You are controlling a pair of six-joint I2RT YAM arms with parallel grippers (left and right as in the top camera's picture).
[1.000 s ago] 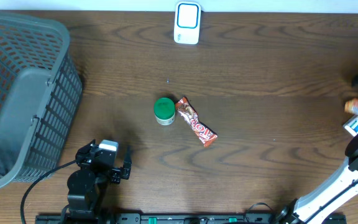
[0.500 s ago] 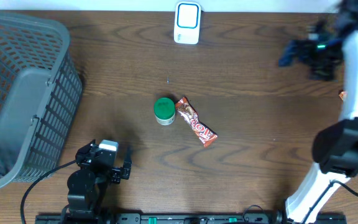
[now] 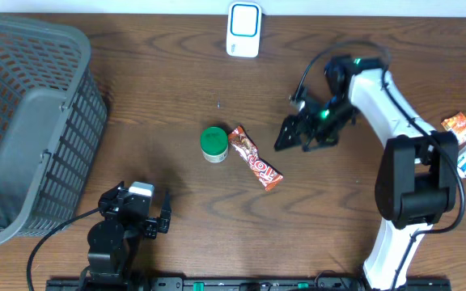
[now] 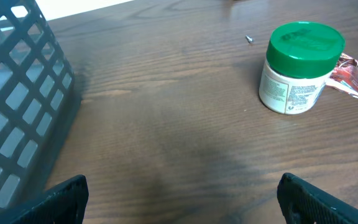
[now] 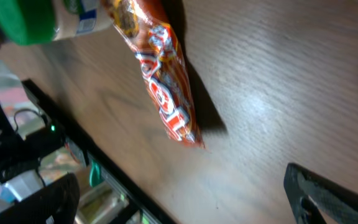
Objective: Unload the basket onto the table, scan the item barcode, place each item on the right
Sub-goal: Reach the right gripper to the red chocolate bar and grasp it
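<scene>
candy bar (image 3: pixel 255 166) flat on table (image 3: pixel 362 210), mid-centre, upper end just beside green-lid jar (image 3: pixel 213 143). right gripper (image 3: pixel 285 139): jaws spread wide, empty, near bar's right side, not touching. left gripper (image 3: pixel 162 212): jaws spread, empty, front-left. scanner (image 3: pixel 243 29) at far edge.

The surface (image 3: pixel 338 218) is dark wood grain, matt with a faint sheen. The basket (image 3: pixel 79 137) is dull grey plastic lattice. The jar (image 4: pixel 297 68) is white plastic with a smooth, glossy green lid (image 4: pixel 306 40) and a paper-looking label (image 4: pixel 288 93). The candy wrapper (image 5: pixel 166 93) is shiny, crinkled film. The scanner (image 3: pixel 243 30) is smooth white plastic.
</scene>
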